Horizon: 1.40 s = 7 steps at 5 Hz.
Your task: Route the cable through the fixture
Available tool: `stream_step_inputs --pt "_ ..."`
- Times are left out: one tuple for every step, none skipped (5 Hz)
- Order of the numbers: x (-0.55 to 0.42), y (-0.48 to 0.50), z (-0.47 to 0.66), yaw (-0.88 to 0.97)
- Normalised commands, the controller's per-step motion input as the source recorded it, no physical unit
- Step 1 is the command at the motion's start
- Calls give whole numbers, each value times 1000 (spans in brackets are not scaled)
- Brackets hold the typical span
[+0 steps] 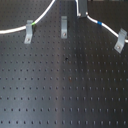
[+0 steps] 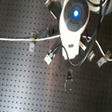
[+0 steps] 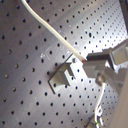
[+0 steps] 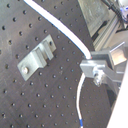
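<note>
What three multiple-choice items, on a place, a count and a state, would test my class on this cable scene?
1. The green band lies:
A) at the slanted clip on the first exterior view's left
B) at the upright fixture
C) beside the blue band

2. The first exterior view shows how many grey clips?
A) one
B) two
C) three

3. The fingers are:
A) open and empty
B) shut on the cable
C) shut on a clip

Key:
1 A: the band sits right at that clip's top.
2 C: the fixture stands between the left clip and a right one.
3 B: in the second wrist view, the cable bends where they pinch it.
</note>
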Motion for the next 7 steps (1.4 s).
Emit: stream_step_inputs --pt "7 -38 169 -49" --pt "-512 -22 571 -317" --pt "-496 285 524 -3" --pt "-375 339 409 14" --pt "-159 137 194 14" --pt "-135 -23 192 -117" --pt "-250 -55 195 -168"
